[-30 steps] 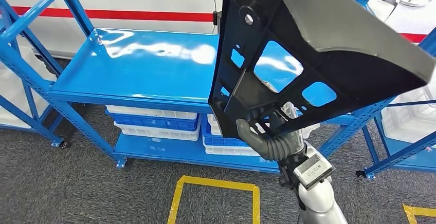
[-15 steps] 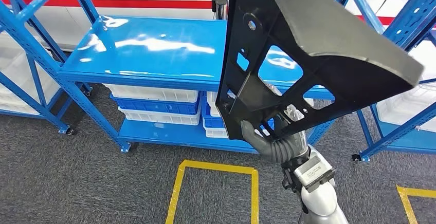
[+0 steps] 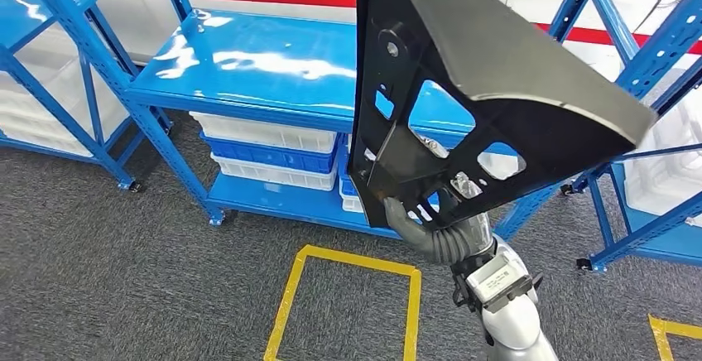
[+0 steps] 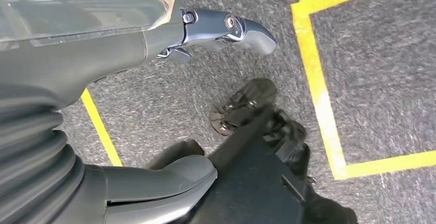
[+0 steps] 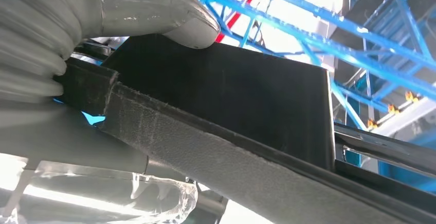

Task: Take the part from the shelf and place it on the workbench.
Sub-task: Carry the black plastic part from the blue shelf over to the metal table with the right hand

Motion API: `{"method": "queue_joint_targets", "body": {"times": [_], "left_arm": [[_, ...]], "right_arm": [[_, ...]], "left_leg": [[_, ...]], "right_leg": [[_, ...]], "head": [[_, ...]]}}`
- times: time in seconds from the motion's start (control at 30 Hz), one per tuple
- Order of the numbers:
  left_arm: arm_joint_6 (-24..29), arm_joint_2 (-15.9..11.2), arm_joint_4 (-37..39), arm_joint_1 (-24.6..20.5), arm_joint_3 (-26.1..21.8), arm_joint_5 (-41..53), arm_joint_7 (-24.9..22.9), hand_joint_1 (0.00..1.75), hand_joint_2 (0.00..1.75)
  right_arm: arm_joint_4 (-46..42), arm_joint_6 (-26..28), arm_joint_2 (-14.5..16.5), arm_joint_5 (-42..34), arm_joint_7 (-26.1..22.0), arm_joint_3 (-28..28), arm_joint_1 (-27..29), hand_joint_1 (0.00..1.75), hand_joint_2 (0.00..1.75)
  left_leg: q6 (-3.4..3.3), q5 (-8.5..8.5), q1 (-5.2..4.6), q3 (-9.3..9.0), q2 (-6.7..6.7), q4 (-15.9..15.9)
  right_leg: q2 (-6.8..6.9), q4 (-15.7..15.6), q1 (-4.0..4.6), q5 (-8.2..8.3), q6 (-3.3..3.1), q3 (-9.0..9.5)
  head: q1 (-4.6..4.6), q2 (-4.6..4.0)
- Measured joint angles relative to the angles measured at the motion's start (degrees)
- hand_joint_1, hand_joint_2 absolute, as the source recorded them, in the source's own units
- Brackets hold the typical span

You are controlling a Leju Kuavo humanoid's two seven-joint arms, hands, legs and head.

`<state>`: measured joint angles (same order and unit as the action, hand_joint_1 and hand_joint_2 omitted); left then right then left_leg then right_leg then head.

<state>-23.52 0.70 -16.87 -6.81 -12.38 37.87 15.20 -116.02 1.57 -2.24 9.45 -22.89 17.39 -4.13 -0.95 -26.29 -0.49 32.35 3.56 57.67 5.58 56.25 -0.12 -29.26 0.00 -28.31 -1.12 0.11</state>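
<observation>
Here right hand [image 3: 430, 227] fingers grip part [image 3: 488, 88] at lower edge; left hand [image 4: 77, 80] fingers spread, empty.

Matt black plastic part [image 3: 463, 88], glossy blue metal shelf [image 3: 273, 67], rough grey carpet [image 3: 124, 278]

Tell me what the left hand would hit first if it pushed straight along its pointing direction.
Probably the grey carpet floor. The left hand holds nothing and points down at it, near a yellow tape line; depth is unclear.
</observation>
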Motion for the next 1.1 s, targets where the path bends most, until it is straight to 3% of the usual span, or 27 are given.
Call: {"method": "queue_joint_targets", "body": {"times": [0.03,0.1,0.13,0.2,0.27,0.3,0.33,0.4,0.47,0.53,0.57,0.63,0.7,0.73,0.77,0.8,0.83,0.87,0.93,0.97,1.0,1.07,1.1], "left_arm": [[0.00,-0.05,-0.01,0.03,0.00,0.01,0.04,0.00,1.75],[0.02,-0.05,-0.02,0.03,-0.01,0.00,0.15,0.00,1.75],[0.06,-0.01,-0.03,-0.03,-0.01,-0.01,0.20,0.00,1.75],[0.14,0.09,-0.07,-0.13,-0.02,-0.02,0.30,0.00,1.75],[0.17,0.21,-0.08,-0.06,-0.02,-0.03,0.33,0.00,1.75],[0.17,0.28,-0.07,0.01,-0.02,-0.03,0.34,0.00,1.75],[0.17,0.35,-0.08,0.06,-0.02,-0.03,0.34,0.00,1.75],[0.17,0.43,-0.09,0.06,-0.03,-0.03,0.34,0.00,1.75],[0.17,0.40,-0.10,0.07,-0.04,-0.03,0.34,0.00,1.75],[0.17,0.33,-0.11,0.30,-0.05,-0.02,0.34,0.00,1.75],[0.17,0.30,-0.11,0.47,-0.05,-0.02,0.34,0.00,1.75],[0.02,0.27,-0.11,0.64,-0.05,0.00,0.34,0.00,1.75],[-0.16,0.31,-0.11,0.61,-0.04,0.04,0.38,0.00,1.75],[-0.17,0.32,-0.11,0.61,-0.04,0.13,0.42,0.00,1.75],[-0.17,0.34,-0.11,0.67,-0.04,0.26,0.48,0.00,1.75],[-0.17,0.34,-0.11,0.74,-0.04,0.42,0.53,0.00,1.75],[-0.17,0.33,-0.11,0.81,-0.04,0.61,0.56,0.00,1.75],[-0.17,0.30,-0.11,0.83,-0.04,0.73,0.57,0.00,1.75],[-0.17,0.23,-0.13,0.68,-0.03,0.89,0.59,0.00,1.75],[-0.17,0.19,-0.15,0.59,-0.03,0.93,0.61,0.00,1.75],[-0.17,0.14,-0.16,0.54,-0.02,0.97,0.62,0.00,1.75],[-0.17,0.01,-0.16,0.61,-0.02,1.02,0.65,0.00,1.75],[-0.17,-0.02,-0.16,0.65,-0.02,1.03,0.65,0.00,1.75]], "right_arm": [[-0.01,0.00,0.01,0.08,-0.01,0.00,0.04,1.75,1.75],[-0.02,0.00,-0.01,0.17,-0.07,-0.03,0.07,1.75,1.75],[-0.03,0.00,-0.04,0.21,-0.14,-0.06,0.07,1.75,1.75],[-0.01,0.00,-0.14,0.22,-0.26,-0.11,0.23,1.75,1.75],[0.02,0.00,-0.30,0.23,-0.28,-0.15,0.49,1.75,1.75],[0.02,0.00,-0.36,0.23,-0.28,-0.15,0.56,1.75,1.75],[0.02,0.00,-0.39,0.24,-0.29,-0.15,0.58,1.75,1.75],[0.02,0.00,-0.41,0.25,-0.32,-0.15,0.58,1.75,1.75],[0.01,0.00,-0.42,0.28,-0.37,-0.14,0.65,1.75,1.75],[-0.01,0.00,-0.44,0.32,-0.43,-0.13,0.74,1.75,1.75],[0.00,0.00,-0.44,0.33,-0.45,-0.13,0.76,1.75,1.75],[-0.01,0.00,-0.42,0.36,-0.54,-0.13,0.81,1.75,1.75],[-0.02,0.00,-0.42,0.44,-0.65,-0.14,0.95,1.75,1.75],[-0.02,0.00,-0.43,0.47,-0.72,-0.14,1.03,1.75,1.75],[-0.02,0.00,-0.43,0.50,-0.76,-0.13,1.13,1.75,1.75],[-0.02,0.00,-0.43,0.50,-0.81,-0.11,1.22,1.75,1.75],[-0.02,0.00,-0.43,0.51,-0.85,-0.10,1.27,1.75,1.75],[-0.05,0.00,-0.43,0.51,-0.87,-0.08,1.29,1.75,1.75],[-0.18,0.00,-0.42,0.52,-0.92,-0.04,1.26,1.75,1.75],[-0.26,0.00,-0.42,0.52,-0.94,-0.02,1.25,1.75,1.75],[-0.31,0.00,-0.42,0.52,-0.96,0.01,1.25,1.75,1.75],[-0.34,0.00,-0.42,0.55,-0.97,0.04,1.22,1.75,1.75],[-0.38,0.01,-0.44,0.60,-0.97,0.05,1.22,1.75,1.75]], "left_leg": [[-0.43,0.22,-0.06,0.18,-0.51,-0.32],[-1.32,0.93,0.21,0.20,-1.52,-1.29],[-1.75,1.35,0.41,0.22,-2.05,-1.75],[-2.17,1.86,0.56,0.61,-3.21,-1.99],[-2.06,2.16,0.58,1.04,-4.57,-1.91],[-1.92,2.29,0.63,1.18,-5.28,-1.82],[-1.76,2.37,0.72,1.28,-6.00,-1.66],[-1.25,2.34,0.78,1.65,-7.36,-0.97],[-0.55,2.33,0.67,2.33,-8.45,-0.27],[0.16,2.69,0.73,2.94,-9.26,-0.15],[0.45,2.70,0.83,3.19,-9.03,-0.01],[0.92,0.96,0.95,4.48,-6.89,2.57],[1.30,-2.84,1.06,7.53,-4.43,9.42],[1.44,-4.52,1.14,9.29,-4.01,13.33],[1.48,-5.36,1.18,10.43,-3.84,15.98],[1.45,-5.19,1.18,10.59,-3.74,16.63],[1.30,-4.02,1.16,9.53,-3.58,14.91],[1.04,-2.26,1.11,7.42,-3.08,11.25],[0.35,0.12,0.65,3.16,-0.94,3.52],[0.03,0.53,0.35,2.09,-0.24,1.38],[-0.24,0.47,0.03,1.84,-0.04,0.56],[-0.88,0.90,-0.07,1.95,-1.27,0.13],[-1.24,1.20,0.03,1.83,-1.82,-0.26]], "right_leg": [[0.47,-0.09,0.08,0.05,0.28,-0.01],[-0.84,1.10,0.07,-0.80,0.74,-0.77],[-2.24,3.29,0.04,-2.00,0.77,-1.84],[-4.73,10.81,-0.25,-5.31,0.47,-5.44],[-5.22,16.58,-0.52,-7.03,0.80,-8.26],[-5.27,16.41,-0.68,-6.51,1.32,-8.20],[-5.40,13.79,-0.90,-5.08,1.99,-6.93],[-6.84,5.73,-1.45,-1.81,3.14,-3.08],[-8.01,1.44,-1.58,-0.40,2.97,-1.29],[-7.49,1.39,-1.39,-0.15,2.02,-1.43],[-7.07,1.43,-1.43,0.06,1.61,-1.42],[-6.16,1.36,-1.57,0.42,0.79,-1.53],[-5.11,1.35,-1.26,0.51,0.33,-1.70],[-4.50,1.36,-1.09,0.51,0.23,-1.78],[-3.87,1.37,-0.96,0.49,0.22,-1.83],[-3.25,1.37,-0.87,0.47,0.19,-1.85],[-2.65,1.37,-0.80,0.44,0.16,-1.82],[-2.10,1.36,-0.75,0.41,0.14,-1.76],[-1.14,1.35,-0.43,0.31,0.19,-1.71],[-0.70,1.34,-0.26,0.26,0.26,-1.74],[-0.24,1.28,-0.14,0.24,0.42,-1.75],[0.39,1.21,-0.10,0.12,0.89,-1.71],[-0.33,1.62,-0.15,-0.24,1.12,-1.82]], "head": [[0.01,0.00],[-0.04,0.00],[-0.13,0.00],[-0.26,0.00],[-0.32,0.00],[-0.32,0.00],[-0.32,0.00],[-0.37,0.00],[-0.37,0.00],[-0.31,0.00],[-0.30,0.00],[-0.07,0.00],[0.15,0.00],[0.16,0.00],[0.16,0.00],[0.16,0.00],[0.16,0.00],[0.17,0.00],[0.14,0.00],[0.11,0.00],[0.08,0.00],[0.05,0.00],[0.02,0.00]]}}
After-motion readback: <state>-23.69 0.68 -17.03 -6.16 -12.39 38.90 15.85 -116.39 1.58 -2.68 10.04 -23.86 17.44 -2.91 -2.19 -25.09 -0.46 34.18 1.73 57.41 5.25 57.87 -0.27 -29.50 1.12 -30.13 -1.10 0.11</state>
